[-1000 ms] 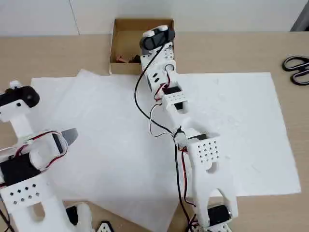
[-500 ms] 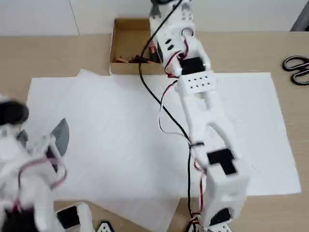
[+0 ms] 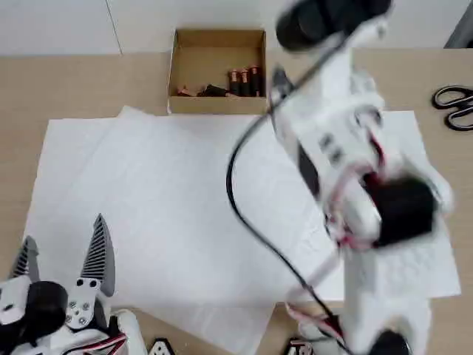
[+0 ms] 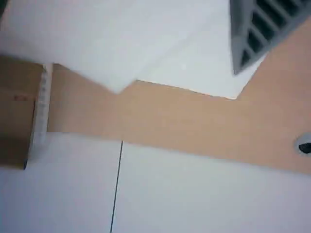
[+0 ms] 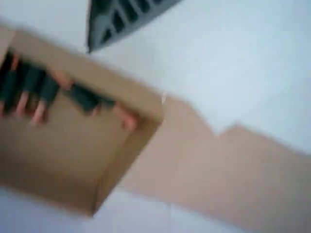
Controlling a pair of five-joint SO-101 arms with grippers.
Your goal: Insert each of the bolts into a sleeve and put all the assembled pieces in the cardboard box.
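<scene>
Clearance is counting most: the right arm [image 3: 347, 140] is hanging near the brown cardboard box [image 3: 207, 63], so any next move should be steering off its wall. Inside it, copper bolts in black sleeves [image 3: 244, 80] are lying, well beyond the spread left fingers [image 3: 98, 251]. The wooden desk [image 3: 74, 81] is carrying white paper [image 3: 185, 200] and, aside, black scissors [image 3: 452, 103].

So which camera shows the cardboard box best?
The high view: the whole cardboard box from above, pieces inside. The right wrist view cuts off one side; the left wrist view perhaps catches an edge.
</scene>
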